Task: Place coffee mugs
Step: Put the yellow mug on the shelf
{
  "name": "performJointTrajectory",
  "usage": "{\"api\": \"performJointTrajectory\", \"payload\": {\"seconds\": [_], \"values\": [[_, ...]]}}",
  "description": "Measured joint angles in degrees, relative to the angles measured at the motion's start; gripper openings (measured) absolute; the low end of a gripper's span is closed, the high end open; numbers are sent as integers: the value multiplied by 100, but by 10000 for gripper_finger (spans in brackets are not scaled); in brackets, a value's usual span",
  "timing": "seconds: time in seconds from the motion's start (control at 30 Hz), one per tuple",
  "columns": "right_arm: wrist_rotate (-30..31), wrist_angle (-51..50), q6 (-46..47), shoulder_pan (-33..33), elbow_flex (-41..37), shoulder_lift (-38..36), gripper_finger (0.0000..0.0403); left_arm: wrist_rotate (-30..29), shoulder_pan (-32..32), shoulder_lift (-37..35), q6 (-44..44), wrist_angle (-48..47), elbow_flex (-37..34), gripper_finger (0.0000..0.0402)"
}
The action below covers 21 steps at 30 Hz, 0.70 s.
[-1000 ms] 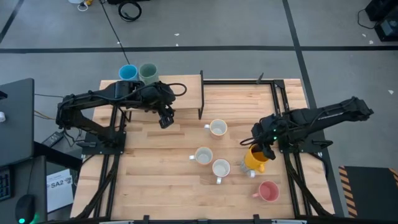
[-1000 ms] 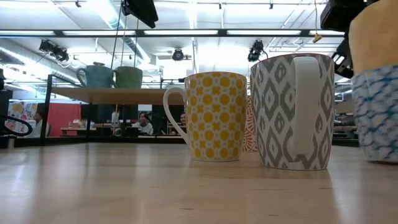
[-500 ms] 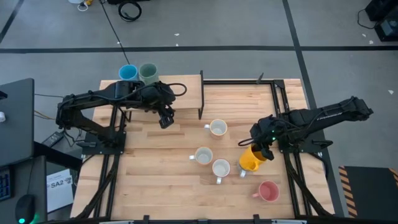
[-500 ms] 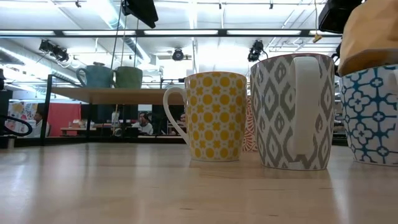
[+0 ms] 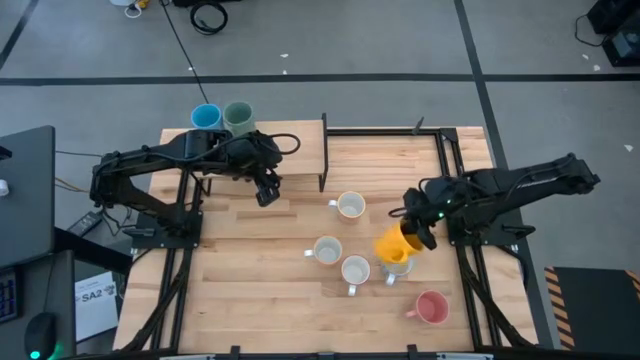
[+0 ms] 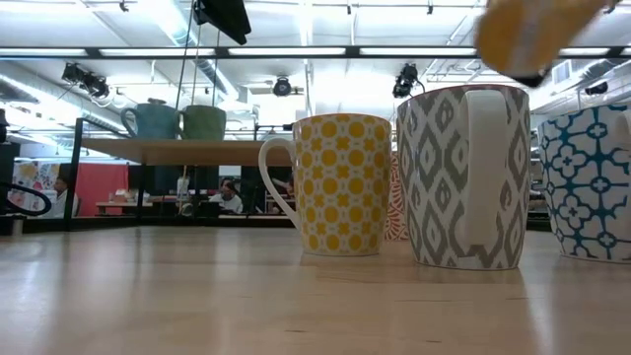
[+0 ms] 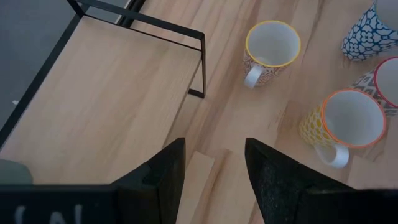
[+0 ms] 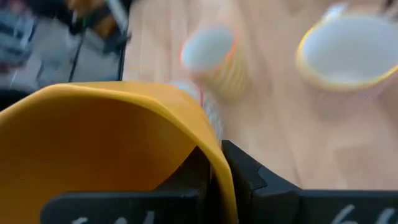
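Wood surface, dark rack frame along the far edge, raised shelf on the left half.

Mugs, all look empty where the inside shows:
- blue mug and dark green mug side by side at the far left corner of the shelf, touching or nearly so. Low view shows both upright on the shelf board.
- white mug near surface centre, handle toward the left arm. Left wrist view shows it has a yellow rim, nothing in it.
- white mug and white mug just beside each other, nearer the front edge. Low view: yellow-patterned mug and grey-patterned mug upright, close together.
- blue-patterned white mug upright on the surface just beside the grey one, sits under the lifted yellow mug in the high view.
- pink mug alone near the front right, upright.
- orange-yellow mug off the surface, tilted, in the air above the white cluster.

Right gripper: jaws closed narrow on the wall of the orange-yellow mug, one finger inside the rim, one outside (right wrist view).

Left gripper: over the surface just in front of the shelf, jaws apart, holding nothing, touching nothing.
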Motion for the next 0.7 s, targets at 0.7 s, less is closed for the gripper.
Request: {"api": "performJointTrajectory", "payload": {"seconds": [0.7], "values": [[1578,1466,2212,-1658,283,615,33,-60,-666,65,2023,2739,2,174]]}}
